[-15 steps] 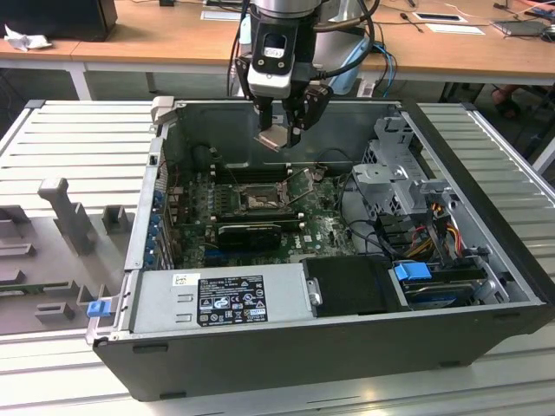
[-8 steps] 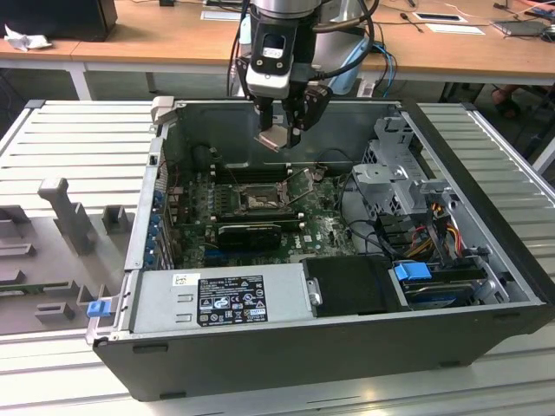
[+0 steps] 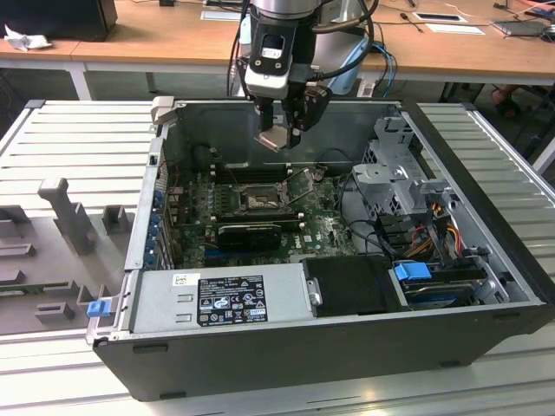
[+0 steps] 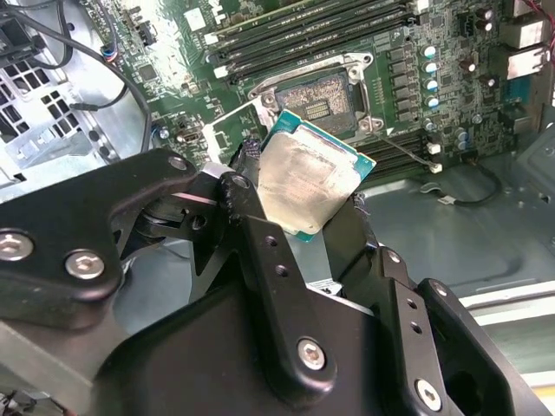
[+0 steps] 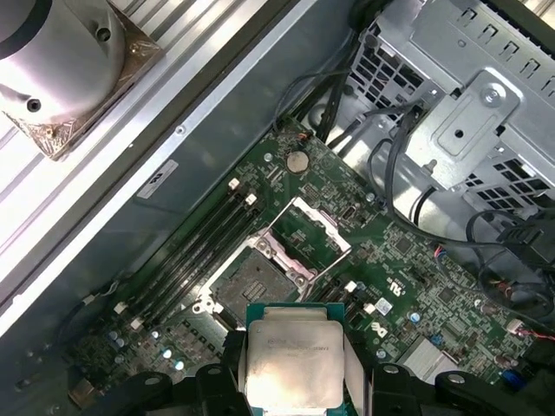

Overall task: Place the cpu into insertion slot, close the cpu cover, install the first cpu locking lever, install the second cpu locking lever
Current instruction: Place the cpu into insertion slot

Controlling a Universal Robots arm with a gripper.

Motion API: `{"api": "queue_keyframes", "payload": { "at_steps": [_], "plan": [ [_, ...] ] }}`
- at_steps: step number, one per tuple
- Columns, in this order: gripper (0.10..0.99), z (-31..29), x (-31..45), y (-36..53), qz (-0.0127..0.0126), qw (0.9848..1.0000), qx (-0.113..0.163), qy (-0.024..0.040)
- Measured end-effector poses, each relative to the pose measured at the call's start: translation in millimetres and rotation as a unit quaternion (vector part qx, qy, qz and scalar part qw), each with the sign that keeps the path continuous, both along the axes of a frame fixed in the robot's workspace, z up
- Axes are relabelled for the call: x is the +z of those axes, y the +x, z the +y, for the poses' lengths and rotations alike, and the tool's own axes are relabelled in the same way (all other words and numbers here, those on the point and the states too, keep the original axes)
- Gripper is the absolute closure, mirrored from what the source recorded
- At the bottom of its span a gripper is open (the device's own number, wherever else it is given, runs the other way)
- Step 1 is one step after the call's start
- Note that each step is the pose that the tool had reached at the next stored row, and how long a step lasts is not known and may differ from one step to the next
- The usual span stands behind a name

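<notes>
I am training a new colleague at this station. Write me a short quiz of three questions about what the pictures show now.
1. What does the gripper hold? A: the cpu. B: a cable. C: nothing.
2. True or false: the cpu already lies in the insertion slot.
3. Fill in: the cpu cover stands ____ (open or shut).
Key: 1 A; 2 false, the slot is empty; 3 open.
</notes>
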State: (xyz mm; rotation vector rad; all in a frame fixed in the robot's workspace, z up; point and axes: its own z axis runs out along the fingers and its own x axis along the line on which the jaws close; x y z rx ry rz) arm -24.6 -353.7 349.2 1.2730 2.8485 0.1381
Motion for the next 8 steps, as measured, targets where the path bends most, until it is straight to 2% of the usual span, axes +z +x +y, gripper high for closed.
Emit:
{"api": "queue_keyframes", "payload": {
  "at_steps": [8],
  "plan": [
    [0.549, 0.0, -2.4, -0.6, 0.0000, 0.9995, -0.032, -0.0005]
  ]
}}
